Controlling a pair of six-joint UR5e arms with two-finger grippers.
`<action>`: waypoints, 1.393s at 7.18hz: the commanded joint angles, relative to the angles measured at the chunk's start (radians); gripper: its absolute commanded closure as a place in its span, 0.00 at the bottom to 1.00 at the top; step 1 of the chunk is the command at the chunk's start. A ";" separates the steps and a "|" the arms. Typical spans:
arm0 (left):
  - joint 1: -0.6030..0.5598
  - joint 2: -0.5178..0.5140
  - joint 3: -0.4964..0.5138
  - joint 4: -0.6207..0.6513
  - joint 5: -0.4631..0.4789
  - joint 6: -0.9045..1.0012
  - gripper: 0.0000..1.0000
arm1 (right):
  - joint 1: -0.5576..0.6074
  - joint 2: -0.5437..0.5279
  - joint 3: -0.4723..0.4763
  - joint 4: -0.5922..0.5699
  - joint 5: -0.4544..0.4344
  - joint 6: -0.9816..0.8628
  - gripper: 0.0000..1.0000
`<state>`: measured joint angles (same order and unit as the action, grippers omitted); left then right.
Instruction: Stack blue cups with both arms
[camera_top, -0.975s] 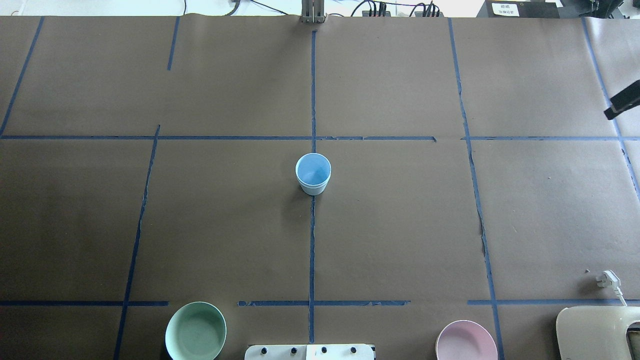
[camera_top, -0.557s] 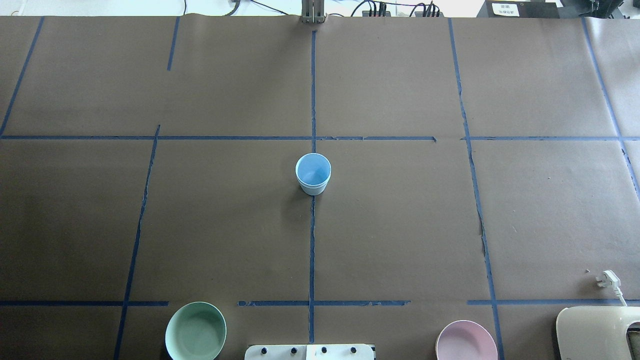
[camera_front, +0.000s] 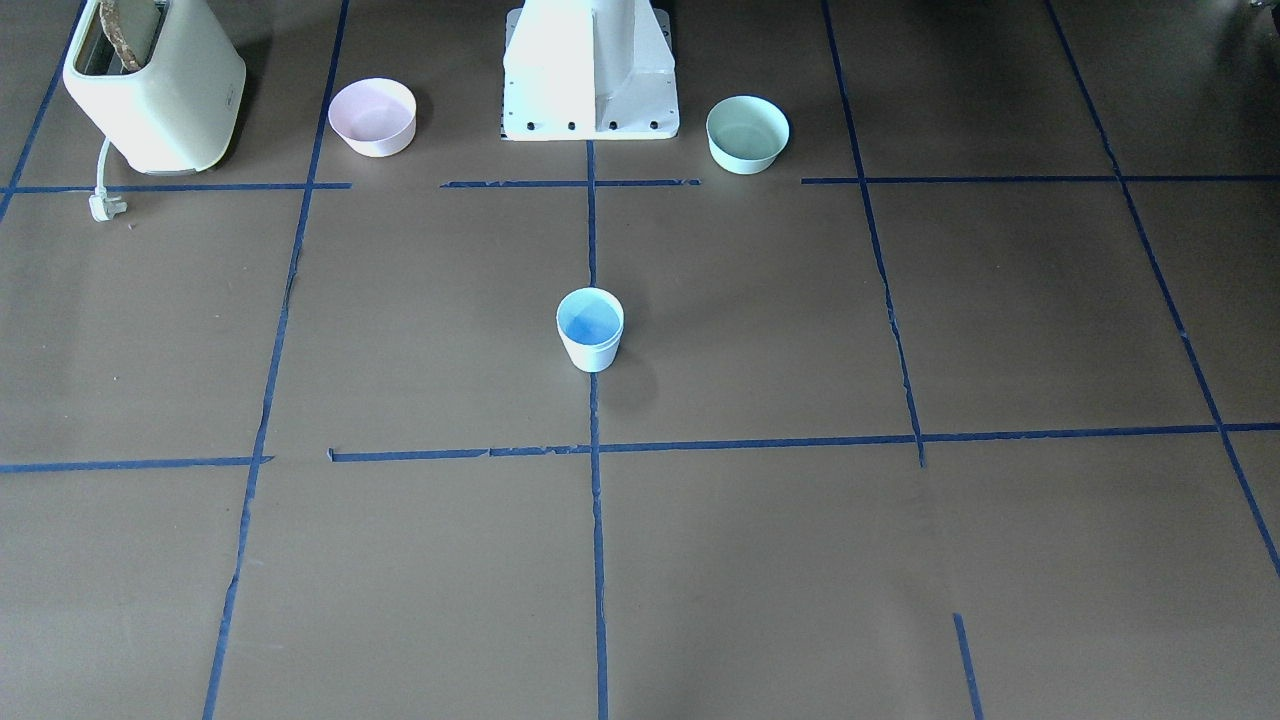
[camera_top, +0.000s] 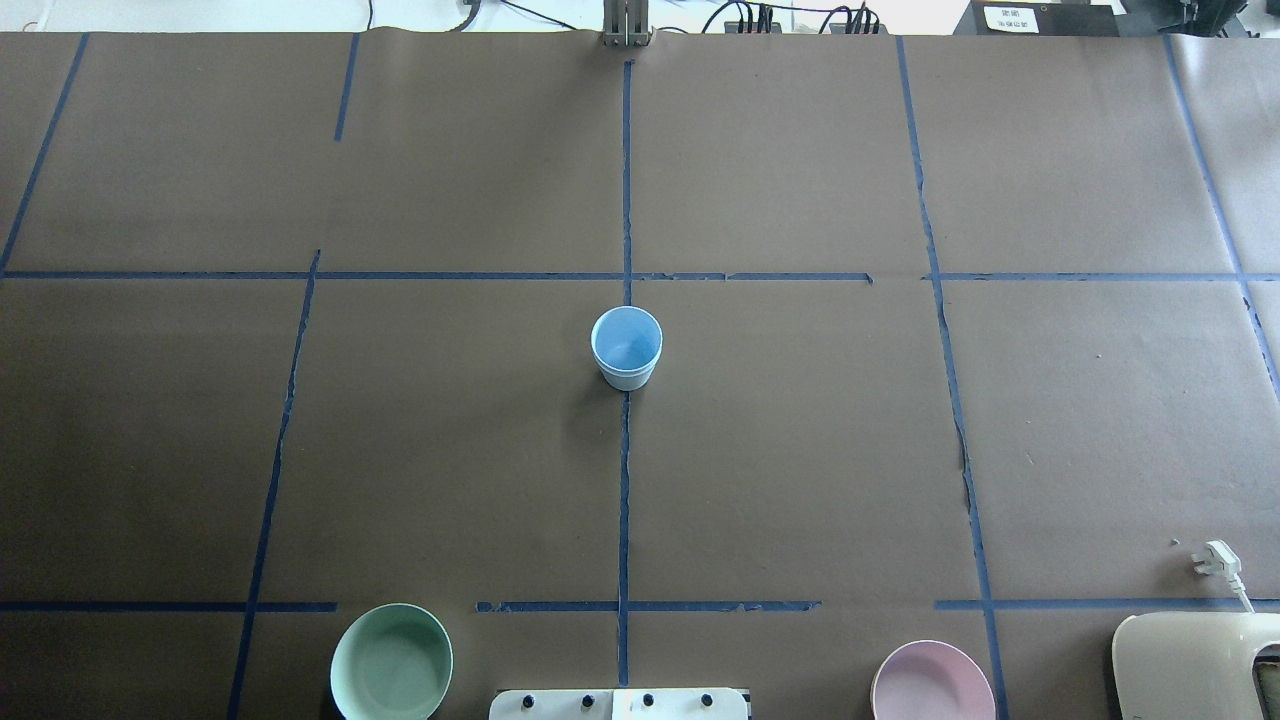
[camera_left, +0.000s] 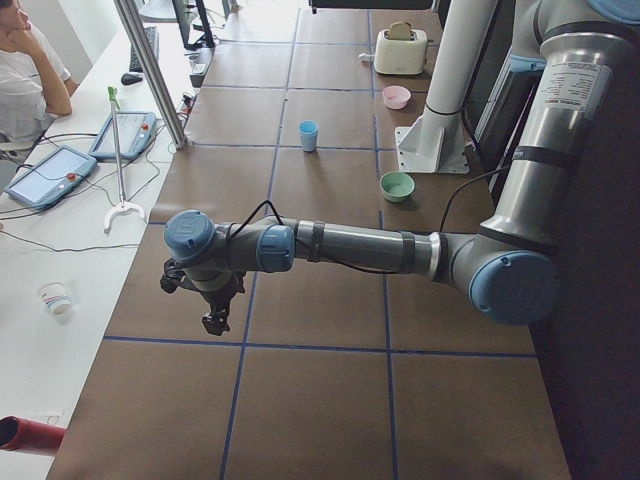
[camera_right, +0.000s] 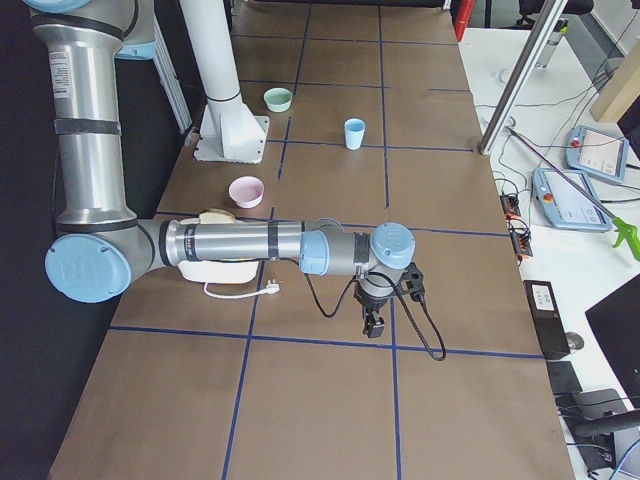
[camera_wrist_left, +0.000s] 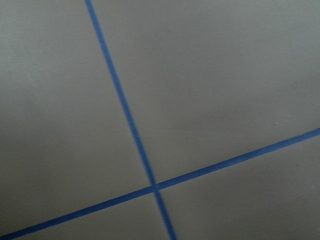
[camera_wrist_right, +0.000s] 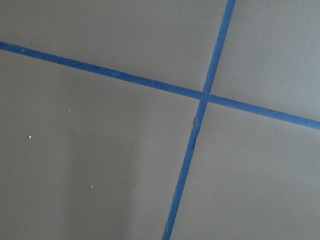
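One pale blue cup shape (camera_top: 626, 345) stands upright on the centre tape line, also in the front view (camera_front: 590, 330). It shows a step below the rim; I cannot tell whether it is two cups nested. No second separate blue cup is in view. My left gripper (camera_left: 215, 320) shows only in the exterior left view, hanging over the table's left end, far from the cup; I cannot tell if it is open or shut. My right gripper (camera_right: 372, 325) shows only in the exterior right view, over the right end; I cannot tell its state. Both wrist views show only brown paper and blue tape.
A mint-green bowl (camera_top: 391, 663) and a pink bowl (camera_top: 932, 685) sit by the white pedestal (camera_front: 590, 70). A cream toaster (camera_front: 155, 85) with a loose plug (camera_top: 1215, 558) stands near the pink bowl. An operator sits at the far side in the exterior left view.
A dark gripper tip at the right edge of the overhead view one second ago has moved out of that view. The blue cup has not moved.
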<state>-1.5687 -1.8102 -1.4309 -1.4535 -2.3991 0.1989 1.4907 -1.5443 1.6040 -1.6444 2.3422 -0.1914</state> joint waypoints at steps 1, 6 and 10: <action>0.004 0.009 0.000 -0.005 0.000 0.004 0.00 | 0.010 0.001 -0.004 0.000 0.000 0.003 0.00; 0.004 0.049 -0.072 -0.025 0.005 -0.003 0.00 | 0.016 0.007 -0.018 0.000 -0.001 0.033 0.00; 0.004 0.149 -0.074 -0.178 0.005 0.001 0.00 | 0.016 -0.002 -0.018 0.002 0.000 0.030 0.00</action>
<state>-1.5640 -1.6888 -1.5041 -1.5732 -2.3953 0.2005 1.5064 -1.5453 1.5856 -1.6430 2.3411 -0.1643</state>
